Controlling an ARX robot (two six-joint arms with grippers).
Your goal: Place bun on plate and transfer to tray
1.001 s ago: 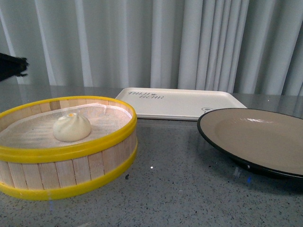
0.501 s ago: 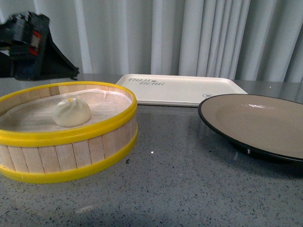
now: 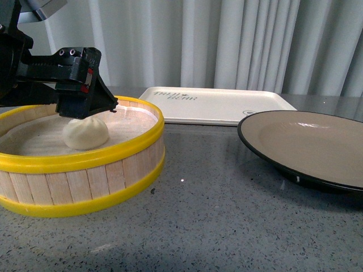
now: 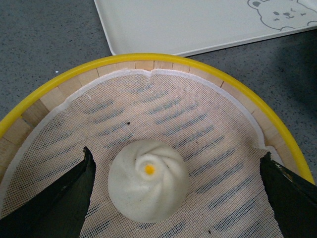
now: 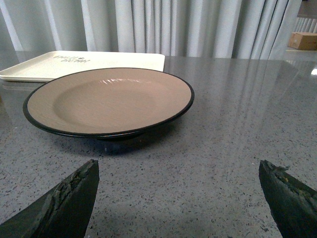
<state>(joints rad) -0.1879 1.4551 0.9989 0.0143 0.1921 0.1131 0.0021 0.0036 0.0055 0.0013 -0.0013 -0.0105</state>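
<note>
The white pleated bun (image 3: 85, 134) with an orange dot lies on mesh cloth inside the yellow-rimmed wooden steamer basket (image 3: 108, 178). My left gripper (image 3: 86, 112) hangs open just above it. In the left wrist view the bun (image 4: 148, 178) sits between the spread fingers of that gripper (image 4: 177, 156), nearer one finger and touching neither. The grey-brown, black-rimmed plate (image 3: 306, 150) stands empty on the right. My right gripper (image 5: 178, 163) is open and empty over the counter, short of the plate (image 5: 109, 99). The cream tray (image 3: 215, 110) lies behind, empty.
The steamer basket's rim (image 4: 148, 57) rings the bun on all sides. The tray (image 4: 198, 25) lies just beyond the basket, and its bear drawing shows. White curtains hang behind the grey speckled counter (image 3: 215, 215). A cardboard box (image 5: 304, 40) sits far off.
My left gripper has come in from the left edge and now sits low over the bun in the basket. The bun, plate and tray have stayed where they were.
</note>
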